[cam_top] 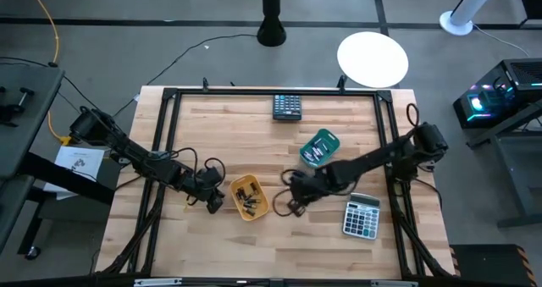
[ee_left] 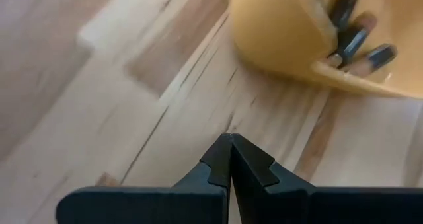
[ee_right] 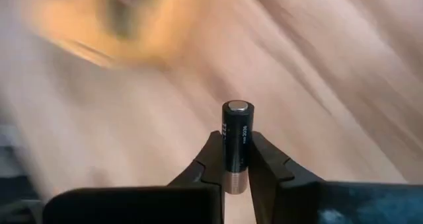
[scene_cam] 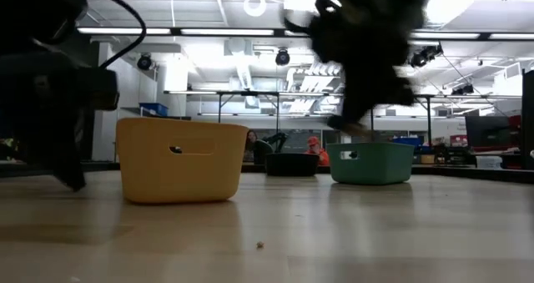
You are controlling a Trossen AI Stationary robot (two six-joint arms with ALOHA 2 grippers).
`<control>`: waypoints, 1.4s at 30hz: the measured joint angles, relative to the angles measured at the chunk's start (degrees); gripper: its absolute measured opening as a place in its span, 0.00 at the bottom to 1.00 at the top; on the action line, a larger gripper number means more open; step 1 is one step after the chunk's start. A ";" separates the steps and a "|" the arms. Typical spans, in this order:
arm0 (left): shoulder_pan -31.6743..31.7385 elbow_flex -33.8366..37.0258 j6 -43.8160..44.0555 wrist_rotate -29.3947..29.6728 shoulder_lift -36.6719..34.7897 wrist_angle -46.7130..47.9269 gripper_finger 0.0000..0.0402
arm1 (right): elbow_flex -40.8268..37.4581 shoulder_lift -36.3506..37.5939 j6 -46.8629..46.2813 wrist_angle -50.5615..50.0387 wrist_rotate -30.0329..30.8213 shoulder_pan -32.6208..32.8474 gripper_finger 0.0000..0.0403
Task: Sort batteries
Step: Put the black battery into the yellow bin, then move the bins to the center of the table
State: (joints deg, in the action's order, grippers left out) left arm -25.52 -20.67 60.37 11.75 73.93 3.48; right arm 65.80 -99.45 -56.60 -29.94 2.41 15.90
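Note:
Several dark batteries (cam_top: pixel 248 199) lie in the yellow tray (cam_top: pixel 261 204), which stands near the table's middle; they also show in the left wrist view as batteries (ee_left: pixel 351 39). The teal tray (cam_top: pixel 330 139) stands farther back and to the right, with small light things in it. My left gripper (ee_left: pixel 230 159) is shut and empty, just left of the yellow tray (ee_left: pixel 284 32). My right gripper (ee_right: pixel 236 159), just right of the yellow tray and above the table, is shut on one dark battery (ee_right: pixel 236 128) with a metallic end. My right gripper pinches the battery between its two fingers, on the lower half of its dark barrel (ee_right: pixel 236 159). The battery lies along the fingers, its metallic end (ee_right: pixel 238 106) pointing away from the wrist, past the fingertips. It is lifted clear of the table.
A dark calculator (cam_top: pixel 286 107) lies at the table's far edge. A grey calculator (cam_top: pixel 362 217) lies near the right arm, toward the near right. Cables hang around both grippers. Bare wood stretches along the near edge. People show in the room behind (scene_cam: pixel 313 147).

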 joint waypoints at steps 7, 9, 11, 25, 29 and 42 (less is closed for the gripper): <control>-2.80 0.00 4.24 -2.29 -0.02 -0.27 0.00 | 1.01 -1.53 13.07 24.30 -4.65 -7.33 0.06; -4.51 -0.02 5.83 -2.27 -0.02 -0.75 0.00 | 0.99 -2.36 15.18 29.10 -7.36 -8.40 0.08; -6.47 0.00 8.22 -1.60 -0.02 -0.47 0.00 | 0.99 -2.92 16.46 32.91 -9.93 -9.27 0.09; -12.63 0.00 21.06 9.92 0.00 -3.20 0.00 | 3.12 -7.03 20.60 40.37 -11.46 -10.74 0.23; -11.81 0.00 21.19 10.01 0.00 -4.03 0.00 | 5.83 -7.28 22.61 39.57 -11.96 -11.54 0.36; -8.23 0.00 21.99 12.95 0.00 -11.71 0.00 | 11.76 0.22 38.20 11.76 -14.03 -16.30 0.45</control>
State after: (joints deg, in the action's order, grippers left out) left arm -33.75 -20.67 82.37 24.70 73.93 -8.22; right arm 77.56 -99.22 -18.41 -18.18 -11.62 -0.40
